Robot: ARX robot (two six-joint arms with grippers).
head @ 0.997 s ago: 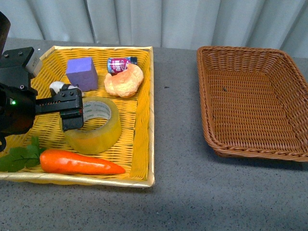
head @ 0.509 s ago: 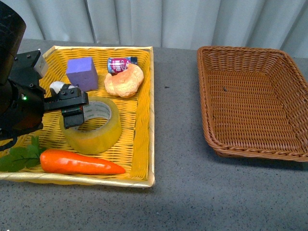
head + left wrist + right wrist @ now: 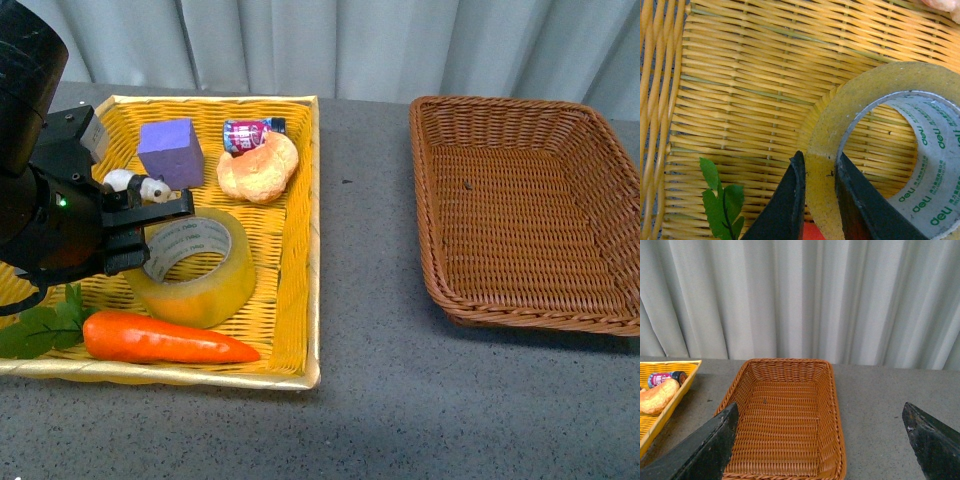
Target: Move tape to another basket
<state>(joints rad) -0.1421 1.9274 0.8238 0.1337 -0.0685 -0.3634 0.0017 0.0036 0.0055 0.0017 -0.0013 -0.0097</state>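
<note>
Tipped up since a moment ago, the tape (image 3: 200, 278) is clamped by my left gripper (image 3: 820, 162); I'd lift straight, clearing the carrot (image 3: 160, 340).

The tape (image 3: 195, 270) lies in the tray (image 3: 285, 300), which rests on the table (image 3: 370, 300). Behind the tape sits the block (image 3: 170, 150), and to the tape's back right the bun (image 3: 258, 168), with the small bottle (image 3: 252, 130) just behind it. The toy animal (image 3: 135, 184) stands just behind the tape's left edge. Just in front of the tape lies the carrot (image 3: 160, 340), its leaves (image 3: 40, 328) at the tape's front left. The left gripper (image 3: 820, 156) meets the tape from the left: one of its fingers (image 3: 790, 210) outside the roll, the other inside the core, the wall clamped between. The basket (image 3: 530, 200) stands well right of the tape, apart from the tray
</note>
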